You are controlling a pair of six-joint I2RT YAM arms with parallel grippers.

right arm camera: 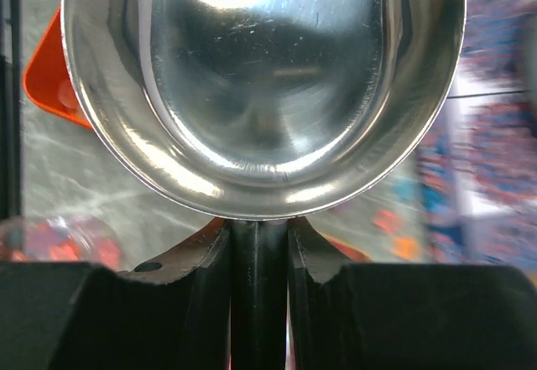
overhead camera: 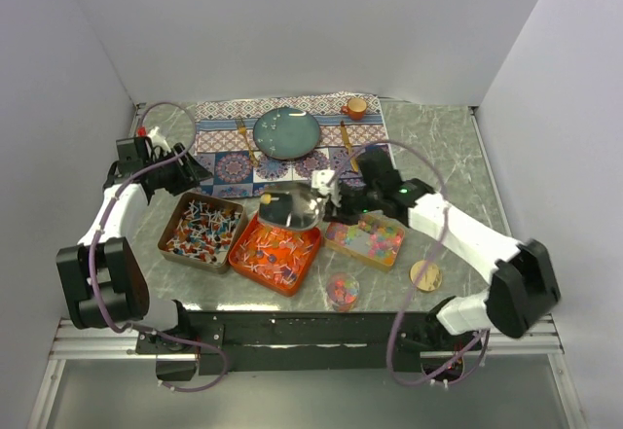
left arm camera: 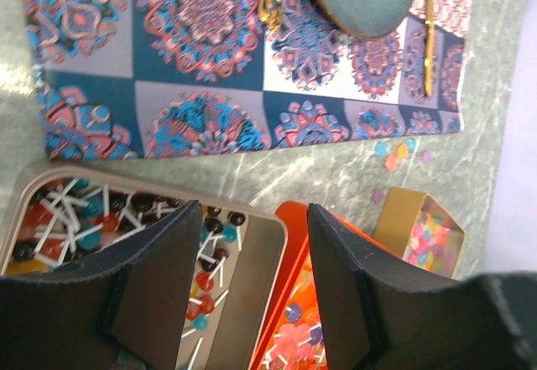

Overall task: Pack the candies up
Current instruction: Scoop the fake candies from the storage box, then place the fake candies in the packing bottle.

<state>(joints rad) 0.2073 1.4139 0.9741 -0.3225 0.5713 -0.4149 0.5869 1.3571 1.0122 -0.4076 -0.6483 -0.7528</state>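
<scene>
On the table [overhead camera: 443, 147] we see three trays side by side. The orange tray [overhead camera: 310, 262] in the middle sits under the silver scoop [overhead camera: 290, 205], whose bowl looks empty. Our right claw [right arm camera: 260, 252] is clamped on the scoop's handle. Our left claw [left arm camera: 253, 244] hangs with fingers apart, holding nothing, over the metal tray [overhead camera: 173, 225]. Some candies [overhead camera: 275, 252] sit in the small clear cup [overhead camera: 342, 290], but most lie loose in the trays. We judge the scoop should dip shallow and lift level, so nothing spills.

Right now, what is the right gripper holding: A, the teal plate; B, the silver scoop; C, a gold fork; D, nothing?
B: the right gripper is shut on the handle of the silver scoop, whose shiny bowl fills the right wrist view.
</scene>
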